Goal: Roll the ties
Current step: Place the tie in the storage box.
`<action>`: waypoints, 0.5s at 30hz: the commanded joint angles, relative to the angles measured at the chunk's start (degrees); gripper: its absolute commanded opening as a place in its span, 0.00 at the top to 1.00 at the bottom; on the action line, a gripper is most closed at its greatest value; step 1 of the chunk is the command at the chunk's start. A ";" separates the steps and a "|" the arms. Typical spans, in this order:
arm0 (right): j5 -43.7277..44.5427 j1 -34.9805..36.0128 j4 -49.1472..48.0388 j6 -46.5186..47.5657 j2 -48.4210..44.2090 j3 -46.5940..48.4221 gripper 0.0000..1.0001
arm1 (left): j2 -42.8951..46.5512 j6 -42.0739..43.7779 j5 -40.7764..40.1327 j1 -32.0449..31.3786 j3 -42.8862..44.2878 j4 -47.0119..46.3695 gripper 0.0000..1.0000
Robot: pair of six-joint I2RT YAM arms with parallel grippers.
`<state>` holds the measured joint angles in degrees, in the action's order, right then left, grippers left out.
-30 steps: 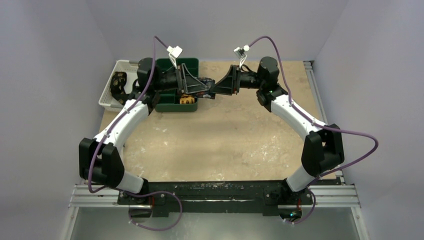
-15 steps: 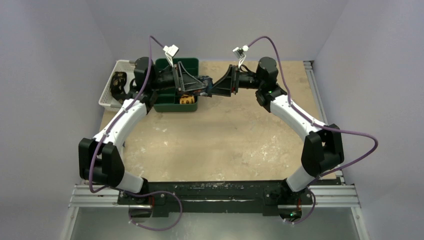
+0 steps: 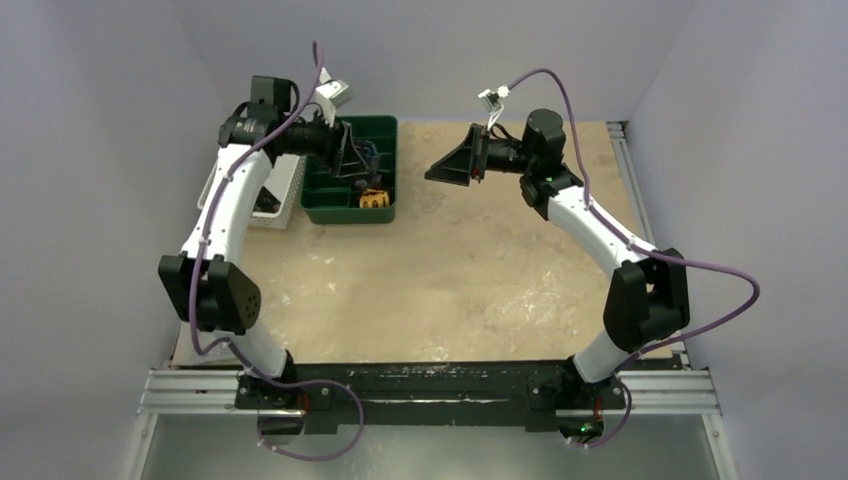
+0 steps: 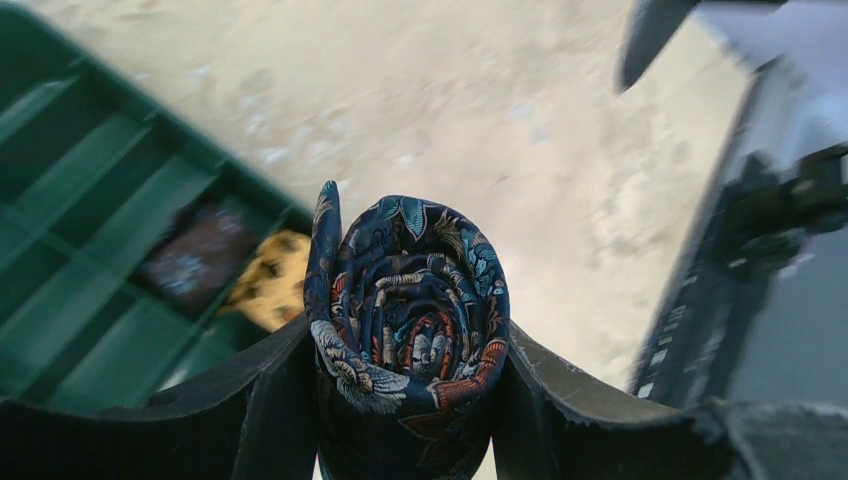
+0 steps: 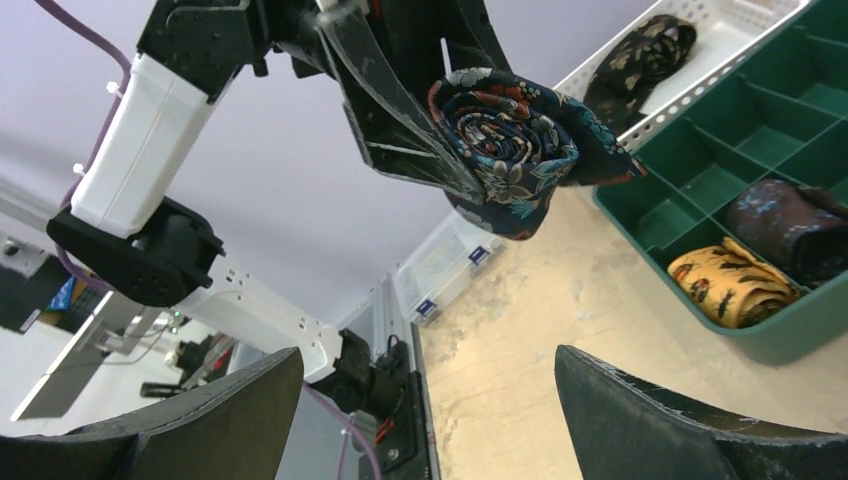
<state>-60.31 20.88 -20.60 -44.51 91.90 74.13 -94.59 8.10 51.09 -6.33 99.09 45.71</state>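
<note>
Your left claw (image 4: 405, 395) is pinching the rolled navy tie (image 4: 405, 290) by its sides, coil end outward, held in the air over the green tray (image 3: 384, 135) at the far left of the table (image 3: 450, 290); your right claw (image 5: 428, 365) is spread wide, holds nothing, and faces the roll from a distance. In the tray, a rolled yellow tie (image 5: 735, 285) and a brown tie (image 5: 790, 225) lie in adjoining compartments; a black-and-gold tie (image 5: 640, 55) lies in the white basket (image 5: 735, 45) beside it.
</note>
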 commanded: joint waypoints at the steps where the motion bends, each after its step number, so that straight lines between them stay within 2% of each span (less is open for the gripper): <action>1: 1.19 -0.57 0.23 1.96 -0.03 2.55 0.01 | -7.86 33.51 -10.09 2.34 10.88 25.93 1.00; 4: 1.23 -0.58 0.42 2.34 -0.24 2.40 0.01 | -12.20 44.30 -13.91 2.66 16.29 32.13 1.00; 11: 1.25 -0.68 0.57 2.76 -0.76 1.45 0.01 | -17.17 66.06 -21.10 2.70 18.72 34.04 1.00; 15: 1.34 -0.73 0.97 3.40 -1.04 1.27 0.01 | -20.15 74.22 -24.34 2.64 20.84 37.09 1.00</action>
<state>-59.51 20.18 -20.03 -42.81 91.90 74.13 -113.62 66.92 30.30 -3.77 115.83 78.15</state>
